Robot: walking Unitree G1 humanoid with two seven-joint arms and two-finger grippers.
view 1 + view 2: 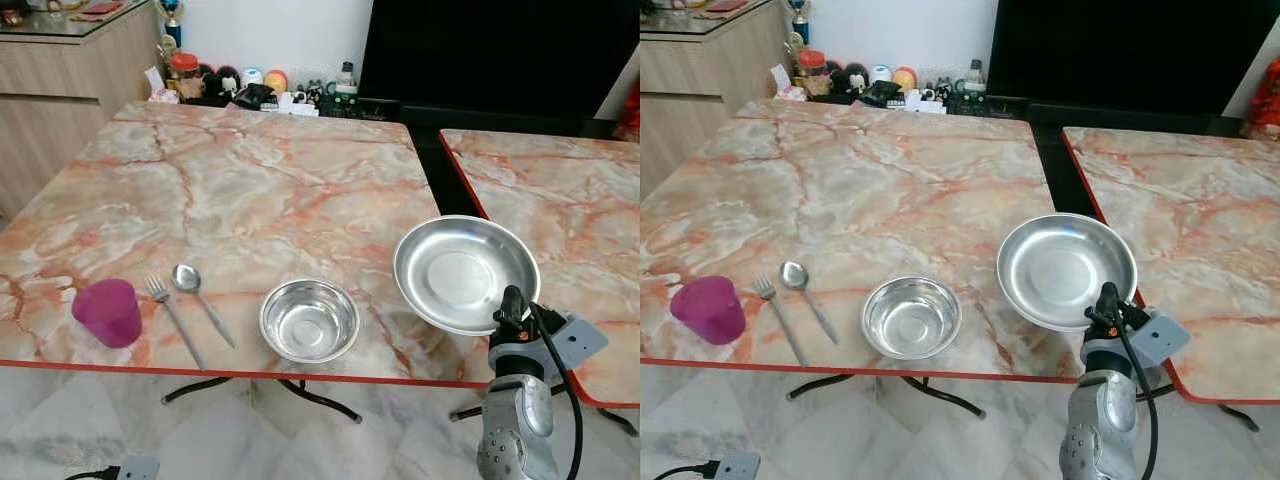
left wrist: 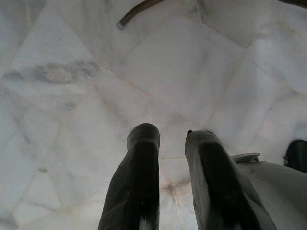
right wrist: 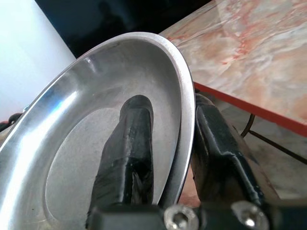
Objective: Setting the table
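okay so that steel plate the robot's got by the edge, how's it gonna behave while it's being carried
The steel plate looks thin and rigid, so probably light and unlikely to flex. The right claw pinches only its rim, one finger inside, one outside, so the polished metal could slip or pivot. It is tilted, so it may swing.

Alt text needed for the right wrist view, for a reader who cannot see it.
The right gripper clamps the rim of a tilted steel plate, one black jaw inside the dish and one behind it. Beyond the plate lies an orange marble table with a red edge.
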